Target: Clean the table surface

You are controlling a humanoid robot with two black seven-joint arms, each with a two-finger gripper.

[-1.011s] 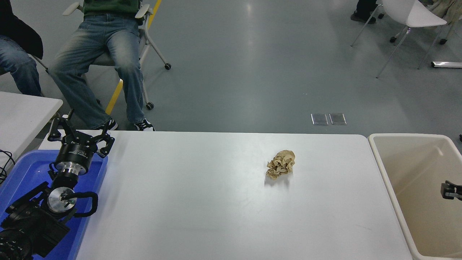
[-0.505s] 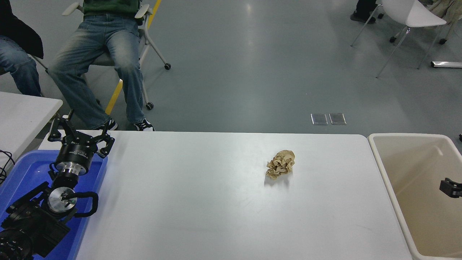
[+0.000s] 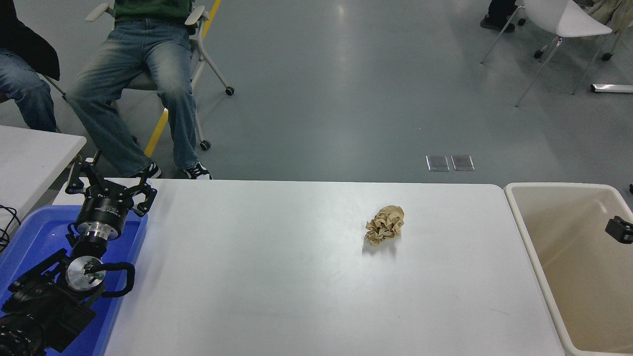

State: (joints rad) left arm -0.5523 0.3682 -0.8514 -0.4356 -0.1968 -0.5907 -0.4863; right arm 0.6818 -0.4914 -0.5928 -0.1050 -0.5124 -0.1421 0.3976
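Observation:
The table surface (image 3: 277, 277) is a wide white top with rounded corners. A crumpled brown paper ball (image 3: 384, 225) lies on it, right of centre. My left gripper (image 3: 110, 179) is parked at the lower left above a blue tray, fingers spread open and holding nothing. Only a small black tip of my right gripper (image 3: 620, 230) pokes in at the right edge, over the beige bin and far from the paper; its fingers are hidden.
A beige plastic bin (image 3: 524, 232) stands off the table's right end. A blue tray (image 3: 29, 237) sits at the left, beside a smaller white table (image 3: 29, 153). Two people sit on chairs beyond the far left edge. A white chair stands at the top right.
The black tip of my right gripper has risen along the right edge of the picture, over the bin. The paper ball and left arm have not moved.

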